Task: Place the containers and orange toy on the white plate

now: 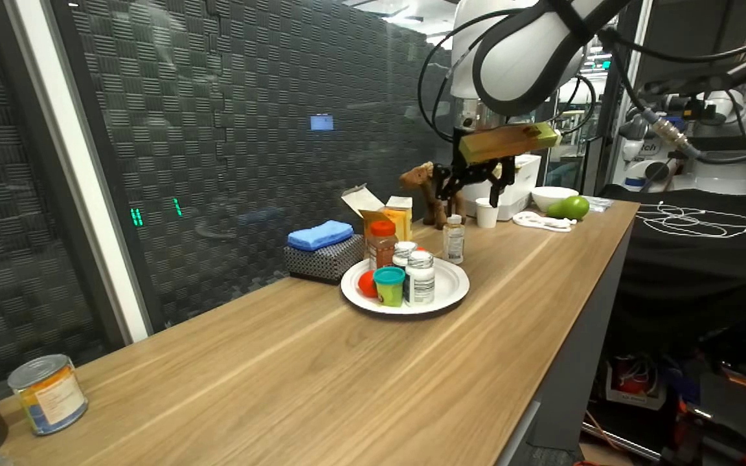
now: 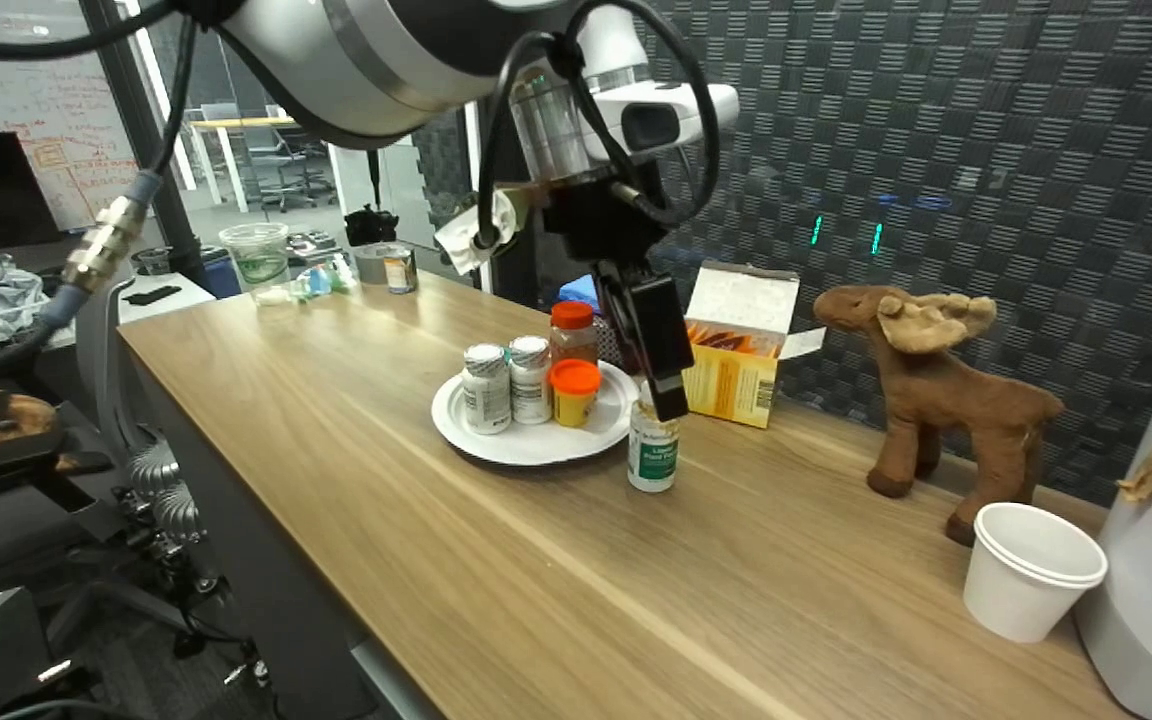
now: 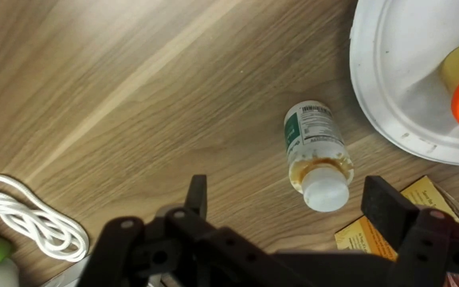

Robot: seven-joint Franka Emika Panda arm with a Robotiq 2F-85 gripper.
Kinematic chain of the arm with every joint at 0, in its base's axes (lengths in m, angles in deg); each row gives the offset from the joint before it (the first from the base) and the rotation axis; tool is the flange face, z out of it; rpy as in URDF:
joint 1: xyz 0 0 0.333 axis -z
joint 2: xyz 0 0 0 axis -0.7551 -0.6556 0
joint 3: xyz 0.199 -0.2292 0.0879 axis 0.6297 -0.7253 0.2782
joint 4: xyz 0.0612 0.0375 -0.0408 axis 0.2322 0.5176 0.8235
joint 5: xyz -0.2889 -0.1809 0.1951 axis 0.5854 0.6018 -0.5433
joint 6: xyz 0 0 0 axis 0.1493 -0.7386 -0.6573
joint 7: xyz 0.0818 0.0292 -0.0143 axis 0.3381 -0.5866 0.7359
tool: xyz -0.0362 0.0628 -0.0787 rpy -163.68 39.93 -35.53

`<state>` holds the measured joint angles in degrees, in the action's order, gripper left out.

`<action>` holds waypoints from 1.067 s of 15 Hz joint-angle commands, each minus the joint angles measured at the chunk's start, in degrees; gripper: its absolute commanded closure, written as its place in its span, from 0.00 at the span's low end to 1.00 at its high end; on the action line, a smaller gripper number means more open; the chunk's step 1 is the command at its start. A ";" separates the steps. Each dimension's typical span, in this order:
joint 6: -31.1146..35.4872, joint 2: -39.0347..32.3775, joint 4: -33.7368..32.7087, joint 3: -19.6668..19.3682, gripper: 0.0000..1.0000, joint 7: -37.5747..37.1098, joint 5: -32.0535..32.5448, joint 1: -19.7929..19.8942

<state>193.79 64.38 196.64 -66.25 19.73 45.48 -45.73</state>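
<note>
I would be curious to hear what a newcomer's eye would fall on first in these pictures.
Most likely the brown toy moose, standing behind the white cups in an exterior view. Next, perhaps, the white plate crowded with containers, with the open fingers near the white-capped bottle beside it.

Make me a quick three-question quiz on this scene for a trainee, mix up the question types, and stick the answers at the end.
1. True or false: the green-labelled bottle stands on the wooden counter, off the white plate.

2. Which of these lies on top of the patterned box?
A: white cord
B: blue cloth
C: paper cup

3. Fill the gap: in the wrist view, the fingers stand ____.

Key:
1. True; the wrist view shows it beside the rim.
2. B
3. open
</note>
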 commanded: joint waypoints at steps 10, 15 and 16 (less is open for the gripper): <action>-1.58 -5.98 -7.58 -1.35 0.32 0.50 -10.53 0.17; -2.51 -5.73 -7.63 -1.35 0.72 0.34 -12.30 -0.19; -2.78 -5.46 -7.56 -1.39 0.81 0.20 -11.93 -0.35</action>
<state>192.83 58.81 190.71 -67.20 19.74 34.52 -45.32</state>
